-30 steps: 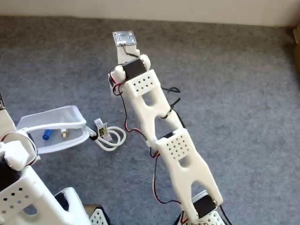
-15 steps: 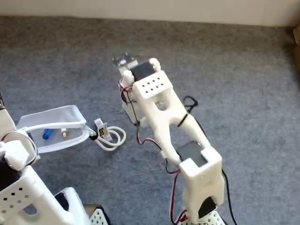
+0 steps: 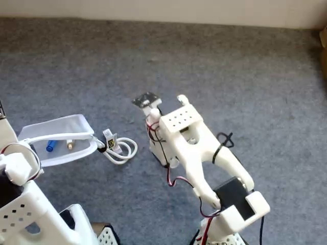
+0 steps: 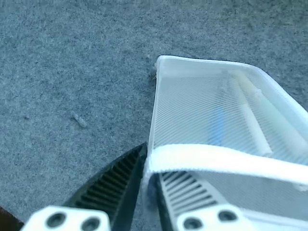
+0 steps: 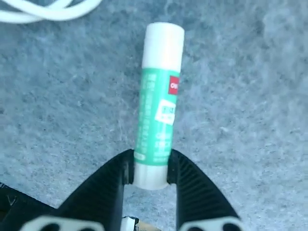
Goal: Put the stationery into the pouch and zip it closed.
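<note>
Fingers (image 5: 192,185) of your right gripper (image 5: 150,163) straddle the glue stick (image 5: 161,110) by its end, short of the pouch (image 3: 66,130) your left gripper (image 4: 150,166) clamps by the rim; a shallow hold there could let it swing or drop.

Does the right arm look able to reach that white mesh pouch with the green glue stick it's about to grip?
Probably yes. The green and white glue stick lies between the right arm's open jaws, and bare grey carpet leads to the white mesh pouch; only the looped white cord lies between.
</note>
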Controlling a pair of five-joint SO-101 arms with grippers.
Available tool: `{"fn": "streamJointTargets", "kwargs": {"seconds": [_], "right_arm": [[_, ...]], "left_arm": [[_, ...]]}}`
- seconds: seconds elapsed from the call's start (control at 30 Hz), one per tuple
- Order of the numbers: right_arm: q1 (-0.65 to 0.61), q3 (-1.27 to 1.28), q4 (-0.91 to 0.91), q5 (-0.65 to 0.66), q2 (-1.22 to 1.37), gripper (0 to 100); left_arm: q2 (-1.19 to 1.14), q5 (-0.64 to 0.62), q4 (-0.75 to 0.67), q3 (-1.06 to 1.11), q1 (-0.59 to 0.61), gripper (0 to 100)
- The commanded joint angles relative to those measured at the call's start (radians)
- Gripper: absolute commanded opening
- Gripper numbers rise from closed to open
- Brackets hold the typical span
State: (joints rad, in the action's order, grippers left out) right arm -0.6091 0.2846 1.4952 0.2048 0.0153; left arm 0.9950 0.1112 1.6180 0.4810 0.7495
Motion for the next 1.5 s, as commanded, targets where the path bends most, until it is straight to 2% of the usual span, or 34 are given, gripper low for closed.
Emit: {"fn": "streamJointTargets", "kwargs": {"seconds": [0.0,0.13,0.37,0.57,0.77,1.07,1.13,1.27,1.47], "right_arm": [[0.013,0.019,-0.015,0.006,-0.067,14.4],[-0.005,0.019,-0.036,0.006,-0.067,16.3],[-0.041,0.03,-0.202,0.006,-0.064,16.3],[-0.039,0.033,-0.268,0.006,-0.062,16.3],[-0.038,0.061,-0.355,0.006,0.058,16.3],[-0.036,0.053,-0.367,0.006,0.159,16.2],[-0.036,0.058,-0.377,0.006,0.162,13.9],[-0.036,0.062,-0.466,0.011,0.157,0.0],[-0.036,0.071,-0.401,0.008,0.085,0.4]], "left_arm": [[0.008,-0.009,-0.015,-0.004,0.005,1],[0.008,-0.009,-0.015,-0.004,0.005,1],[0.008,-0.009,-0.018,0.004,0.007,1],[0.008,-0.009,-0.021,0.015,0.002,1],[0.008,-0.009,-0.021,0.015,0.002,1],[0.008,-0.009,-0.021,0.015,0.007,1],[0.008,-0.009,-0.021,0.015,0.007,1],[0.008,-0.009,-0.021,0.013,0.005,1],[0.008,-0.009,-0.021,0.012,0.002,1]]}}
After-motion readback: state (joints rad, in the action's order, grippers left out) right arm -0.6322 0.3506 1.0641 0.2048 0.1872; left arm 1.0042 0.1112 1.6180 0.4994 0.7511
